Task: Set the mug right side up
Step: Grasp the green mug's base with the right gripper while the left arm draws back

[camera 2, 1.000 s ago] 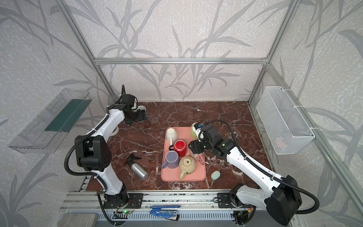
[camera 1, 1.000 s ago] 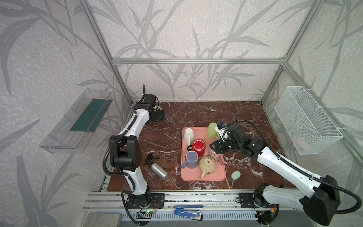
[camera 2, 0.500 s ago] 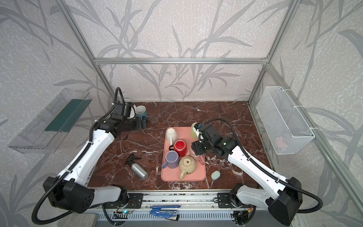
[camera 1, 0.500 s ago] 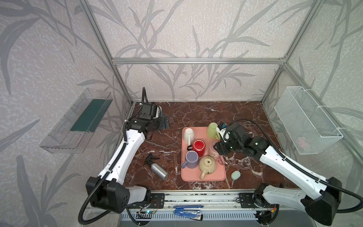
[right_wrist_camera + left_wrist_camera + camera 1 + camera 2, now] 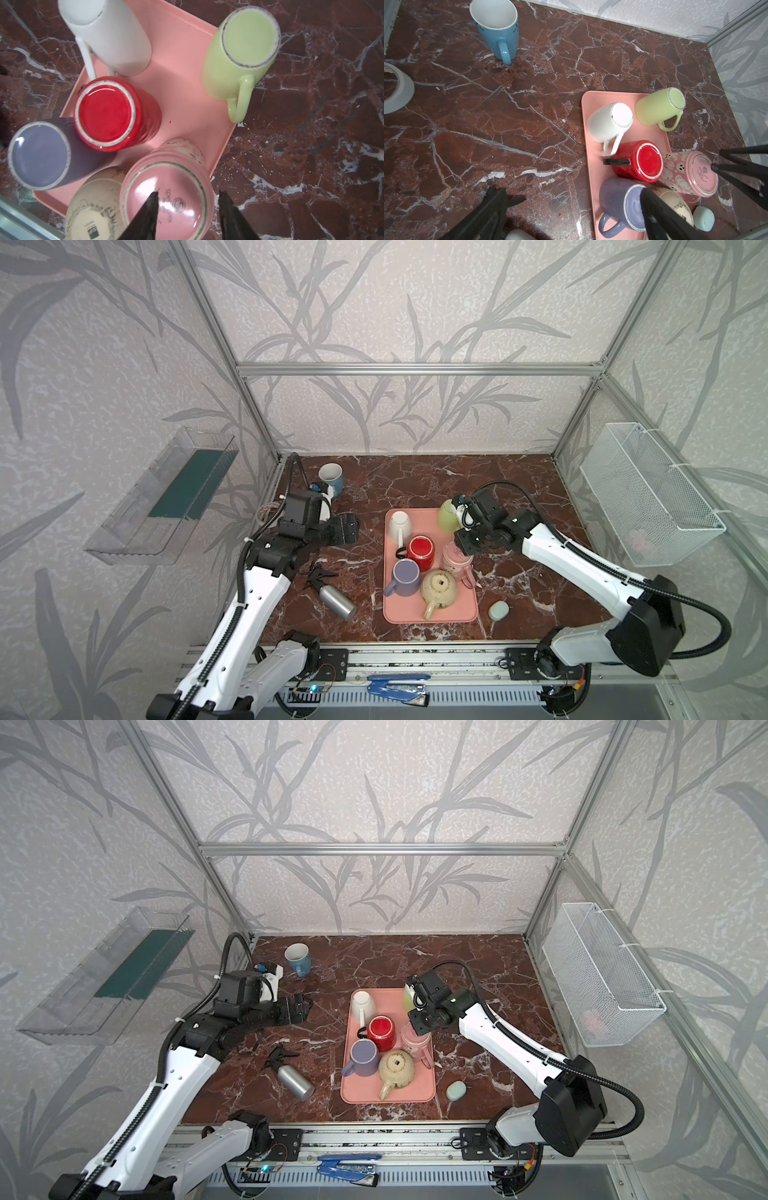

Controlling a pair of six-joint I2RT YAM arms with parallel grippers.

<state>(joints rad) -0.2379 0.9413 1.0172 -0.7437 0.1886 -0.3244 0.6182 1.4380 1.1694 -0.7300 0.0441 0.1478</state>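
Several mugs stand upside down on the pink tray (image 5: pixel 399 612) (image 5: pixel 182 83). Nearest my right gripper is the pink mug (image 5: pixel 455 560) (image 5: pixel 415 1042) (image 5: pixel 166 187) at the tray's right edge. My right gripper (image 5: pixel 460 548) (image 5: pixel 188 195) hangs just over its upturned base, jaws partly apart. One finger is over the base and the other outside its rim; I cannot tell whether they touch it. My left gripper (image 5: pixel 345 531) (image 5: pixel 573 193) is open and empty over the bare table left of the tray.
On the tray are also red (image 5: pixel 420 549), purple (image 5: pixel 405 577), white (image 5: pixel 400 524) and green (image 5: pixel 448 518) mugs and a beige pot (image 5: pixel 438 593). A blue mug (image 5: pixel 331 477) stands upright at back left. A spray bottle (image 5: pixel 334 599) and a mint lump (image 5: pixel 498 610) flank the tray.
My left arm has drawn back from the back-left corner toward the middle, uncovering the upright blue mug. My right gripper's jaws have narrowed over the pink mug.
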